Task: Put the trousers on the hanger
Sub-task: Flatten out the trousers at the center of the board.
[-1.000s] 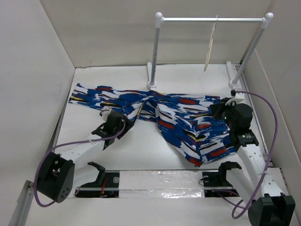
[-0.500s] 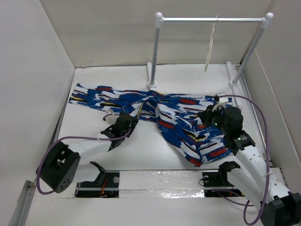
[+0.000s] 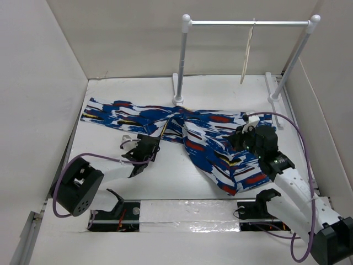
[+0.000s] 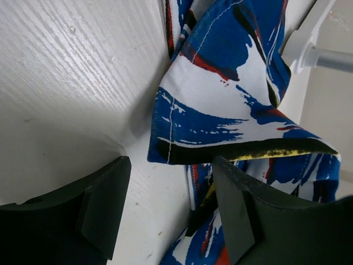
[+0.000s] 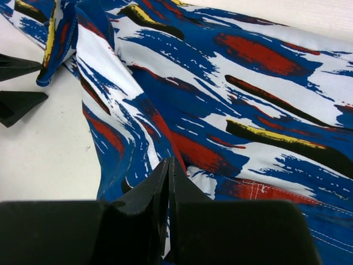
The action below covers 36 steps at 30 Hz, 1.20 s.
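Blue streaked cloth, the trousers, lies bunched on the worktop just in front of the rack. The bare hanger hangs from the rack's rail, near its middle. Over the last second the left end effector has slid towards the rack; its jaws stand wide, a folded corner between them, ungripped. The right end effector has moved in from below the rack's right post above the cloth, fingers closed together; whether they pinch fabric cannot be told. Both are likely setting up a lift.
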Motion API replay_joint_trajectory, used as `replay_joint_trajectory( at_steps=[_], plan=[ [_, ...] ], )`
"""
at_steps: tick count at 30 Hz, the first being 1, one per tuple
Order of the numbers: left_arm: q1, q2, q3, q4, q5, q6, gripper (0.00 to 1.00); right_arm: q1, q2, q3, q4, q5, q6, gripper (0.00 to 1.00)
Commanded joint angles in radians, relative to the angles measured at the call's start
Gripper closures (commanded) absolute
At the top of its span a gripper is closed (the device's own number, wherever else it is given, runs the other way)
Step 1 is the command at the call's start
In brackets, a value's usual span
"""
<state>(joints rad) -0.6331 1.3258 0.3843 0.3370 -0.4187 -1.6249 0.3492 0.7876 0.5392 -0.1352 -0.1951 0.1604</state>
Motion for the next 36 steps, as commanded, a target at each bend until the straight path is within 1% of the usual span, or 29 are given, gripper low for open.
replay_joint_trajectory(
  at_steps=[1, 6, 8, 10, 11, 12, 13, 14, 15, 16, 17, 18, 19, 20, 21, 22, 23, 24, 25, 26, 27, 28, 29, 30, 31, 32, 33, 34, 36],
  plan=[
    [0.001, 0.026, 0.011, 0.054, -0.018, -0.065, 0.42, 0.010, -0.002, -0.010, 0.013, 0.022, -0.015, 0.92],
    [0.001, 0.049, 0.016, 0.068, -0.063, -0.116, 0.44, 0.019, -0.013, -0.016, 0.002, 0.022, -0.018, 0.92],
    [0.001, 0.058, 0.004, 0.112, -0.061, -0.142, 0.45, 0.019, -0.013, -0.019, -0.003, 0.023, -0.016, 0.92],
    [0.001, 0.073, 0.008, 0.122, -0.063, -0.156, 0.50, 0.019, -0.014, -0.018, -0.009, 0.023, -0.016, 0.92],
    [0.001, 0.078, 0.013, 0.123, -0.069, -0.161, 0.56, 0.019, -0.016, -0.019, -0.010, 0.023, -0.016, 0.92],
    [0.001, 0.082, 0.014, 0.126, -0.069, -0.161, 0.67, 0.019, -0.016, -0.019, -0.014, 0.025, -0.016, 0.92],
    [0.001, 0.081, 0.016, 0.129, -0.072, -0.159, 0.69, 0.019, -0.022, -0.018, -0.023, 0.034, -0.016, 0.92],
    [0.021, 0.081, 0.015, 0.132, -0.075, -0.156, 0.75, 0.019, -0.025, -0.016, -0.029, 0.040, -0.015, 0.92],
    [0.030, 0.070, 0.013, 0.134, -0.077, -0.133, 0.89, 0.019, -0.028, -0.018, -0.032, 0.048, -0.012, 0.91],
    [0.039, 0.058, 0.013, 0.129, -0.077, -0.115, 0.96, 0.019, -0.033, -0.018, -0.037, 0.087, -0.012, 0.85],
    [0.050, 0.043, 0.013, 0.119, -0.086, -0.090, 1.00, 0.019, -0.040, -0.018, -0.055, 0.118, -0.007, 0.80],
    [0.062, -0.006, 0.013, 0.100, -0.098, -0.060, 1.00, 0.019, -0.045, -0.016, -0.070, 0.153, 0.001, 0.75],
    [0.062, -0.040, 0.025, 0.041, -0.120, 0.006, 1.00, 0.004, -0.050, -0.015, -0.093, 0.219, 0.010, 0.59],
    [0.062, -0.075, 0.033, 0.002, -0.161, 0.043, 1.00, -0.009, -0.056, -0.016, -0.096, 0.245, 0.027, 0.49],
    [0.072, -0.155, 0.044, -0.034, -0.176, 0.083, 1.00, -0.027, -0.056, -0.018, -0.098, 0.265, 0.037, 0.39],
    [0.072, -0.199, 0.071, -0.126, -0.198, 0.162, 1.00, -0.068, -0.056, -0.024, -0.099, 0.292, 0.051, 0.22],
    [0.072, -0.241, 0.085, -0.177, -0.234, 0.195, 1.00, -0.093, -0.054, -0.028, -0.092, 0.296, 0.070, 0.17],
    [0.072, -0.329, 0.099, -0.223, -0.250, 0.227, 1.00, -0.117, -0.042, -0.036, -0.081, 0.304, 0.077, 0.16],
    [0.072, -0.377, 0.125, -0.302, -0.268, 0.264, 1.00, -0.145, -0.033, -0.041, -0.072, 0.313, 0.090, 0.12],
    [0.072, -0.420, 0.139, -0.337, -0.293, 0.333, 1.00, -0.200, -0.022, -0.050, -0.057, 0.322, 0.108, 0.12],
    [0.072, -0.512, 0.151, -0.380, -0.304, 0.365, 1.00, -0.229, 0.008, -0.053, -0.044, 0.325, 0.116, 0.12],
    [0.072, -0.555, 0.169, -0.424, -0.311, 0.403, 1.00, -0.257, 0.025, -0.056, -0.023, 0.324, 0.126, 0.11],
    [0.072, -0.598, 0.180, -0.444, -0.316, 0.486, 1.00, -0.312, 0.045, -0.056, -0.018, 0.324, 0.149, 0.11],
    [0.072, -0.670, 0.192, -0.467, -0.318, 0.517, 1.00, -0.338, 0.067, -0.056, -0.012, 0.330, 0.168, 0.11],
    [0.072, -0.733, 0.218, -0.513, -0.324, 0.574, 1.00, -0.392, 0.109, -0.062, 0.009, 0.344, 0.192, 0.11],
    [0.081, -0.734, 0.234, -0.539, -0.325, 0.574, 1.00, -0.392, 0.133, -0.062, 0.032, 0.348, 0.198, 0.11],
    [0.081, -0.781, 0.248, -0.564, -0.328, 0.617, 1.00, -0.444, 0.157, -0.073, 0.064, 0.342, 0.202, 0.10],
    [0.081, -0.803, 0.272, -0.604, -0.330, 0.635, 1.00, -0.469, 0.183, -0.071, 0.090, 0.324, 0.205, 0.09],
    [0.081, -0.862, 0.295, -0.639, -0.336, 0.692, 1.00, -0.496, 0.292, -0.044, 0.176, 0.240, 0.215, 0.08]
  ],
)
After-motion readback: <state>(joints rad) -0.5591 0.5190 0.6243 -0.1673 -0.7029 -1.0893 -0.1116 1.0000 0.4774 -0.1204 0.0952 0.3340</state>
